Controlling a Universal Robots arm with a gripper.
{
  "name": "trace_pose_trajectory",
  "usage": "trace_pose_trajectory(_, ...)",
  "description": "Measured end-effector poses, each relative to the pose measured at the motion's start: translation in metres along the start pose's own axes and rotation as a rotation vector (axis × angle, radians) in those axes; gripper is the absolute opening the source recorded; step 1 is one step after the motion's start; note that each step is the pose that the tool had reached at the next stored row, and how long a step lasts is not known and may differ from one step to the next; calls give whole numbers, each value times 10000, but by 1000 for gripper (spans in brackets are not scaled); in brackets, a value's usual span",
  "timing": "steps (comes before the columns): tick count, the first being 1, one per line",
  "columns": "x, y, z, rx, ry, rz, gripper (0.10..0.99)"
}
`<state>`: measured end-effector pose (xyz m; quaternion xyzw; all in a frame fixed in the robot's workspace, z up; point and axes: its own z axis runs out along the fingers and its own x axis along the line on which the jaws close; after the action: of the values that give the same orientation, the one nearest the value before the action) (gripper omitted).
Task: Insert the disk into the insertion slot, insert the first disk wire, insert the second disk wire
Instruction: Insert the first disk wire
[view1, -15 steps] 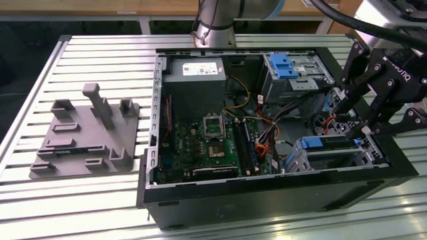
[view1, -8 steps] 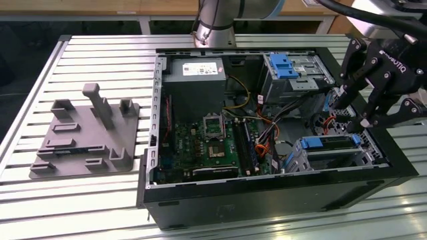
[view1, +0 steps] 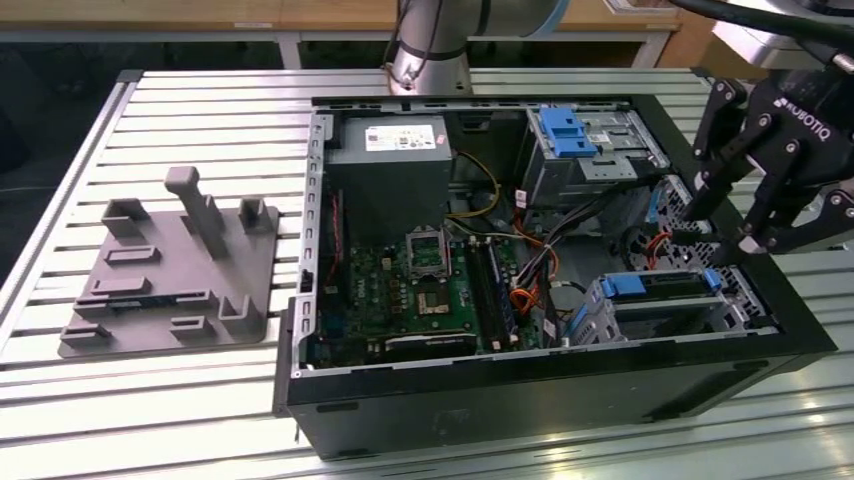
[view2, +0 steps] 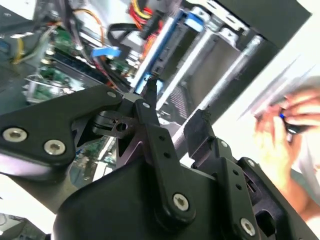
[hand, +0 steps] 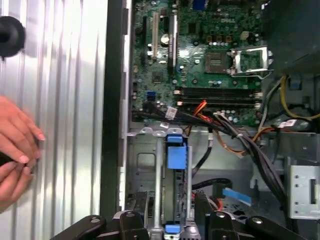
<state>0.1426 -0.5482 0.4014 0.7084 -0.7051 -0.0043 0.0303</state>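
Two fingers (view2: 152, 125) of the gripper (view1: 734, 250) stand spread, gripping nothing, close over the disk (view1: 663, 284). Disk lies inside the insertion slot (view1: 674, 318), blue handle showing. Judged: first step near done; wires (view1: 541, 262) beyond lie loose. Plugging calls for a narrow, square pinch on a plug.

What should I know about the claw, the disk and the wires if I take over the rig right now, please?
The claw is open and empty, hovering just above the insertion slot.
The disk lies in the slot, blue handle end toward the motherboard.
Done: the disk looks seated.
Left: I cannot tell whether either disk wire is plugged in.
A person's hand is over the table beside the case.
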Motion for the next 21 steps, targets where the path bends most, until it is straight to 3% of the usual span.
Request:
trace_pose_trajectory(3, -18, -28, 0, -9, 536, 25, 498)
trace_pose_trajectory(4, -32, -40, 2, -10, 614, 29, 498)
trace_pose_trajectory(7, -106, -93, 10, -10, 659, 32, 498)
trace_pose_trajectory(15, -370, -242, 41, -10, 665, 32, 498)
trace_pose_trajectory(21, -423, -291, 99, -11, 664, 37, 498)
